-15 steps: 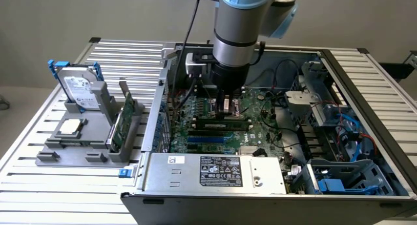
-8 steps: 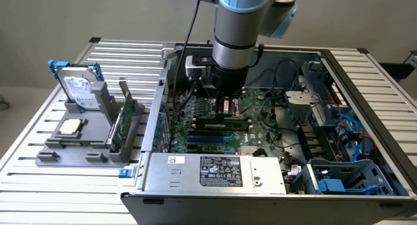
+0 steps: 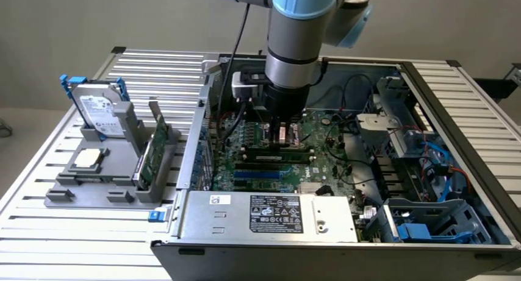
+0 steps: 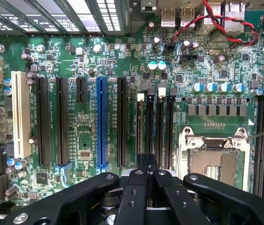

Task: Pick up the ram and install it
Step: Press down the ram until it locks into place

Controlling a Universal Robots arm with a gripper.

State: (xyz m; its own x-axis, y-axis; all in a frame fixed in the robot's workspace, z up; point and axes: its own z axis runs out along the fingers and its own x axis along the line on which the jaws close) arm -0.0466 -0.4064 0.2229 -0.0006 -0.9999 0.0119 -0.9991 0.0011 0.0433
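The ram (image 3: 156, 150) is a green stick standing on its long edge in a memory slot on the motherboard, inside the computer case. My gripper (image 3: 287, 133) hangs inside the open case, low over the motherboard and right by the ram. In the wrist view the gripper (image 4: 146, 163) is shut, its black fingers (image 4: 134, 187) pressed together over the row of dark memory slots (image 4: 155, 126). I see nothing between the fingers.
The grey holder on the exterior view's left carries a silver hard drive with a blue bracket (image 3: 102, 113) and a small square processor chip (image 3: 88, 159). Beside the memory slots are the processor socket (image 4: 214, 159) and a blue expansion slot (image 4: 101, 122). The power supply (image 3: 269, 214) and case walls hem in the arm.
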